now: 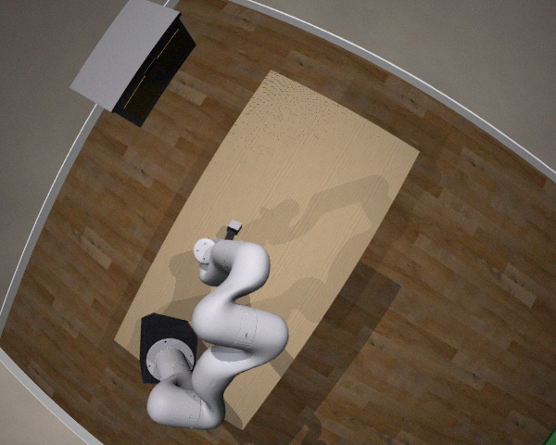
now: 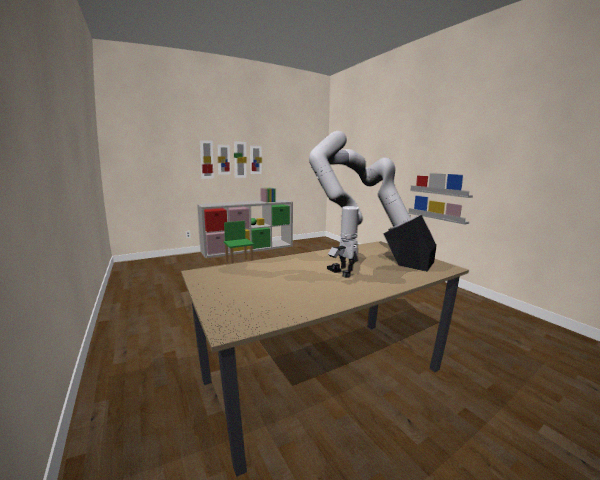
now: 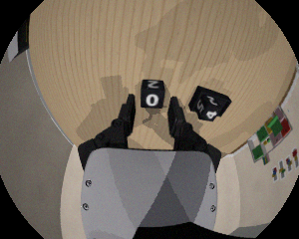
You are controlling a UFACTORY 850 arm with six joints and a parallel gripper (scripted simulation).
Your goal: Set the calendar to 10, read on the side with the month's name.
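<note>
White "0" on the black cube

From above, my own arm hides my gripper and the cubes. In my exterior view, the digits on the black cube beside my gripper are too small for me to tell.

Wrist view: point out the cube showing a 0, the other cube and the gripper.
0 cube (image 3: pixel 152 94): wrist view, middle of the cube.
Other cube (image 3: pixel 209 104): wrist view, its visible middle.
Gripper (image 3: pixel 151 104): wrist view, midway between its fingertips.
</note>
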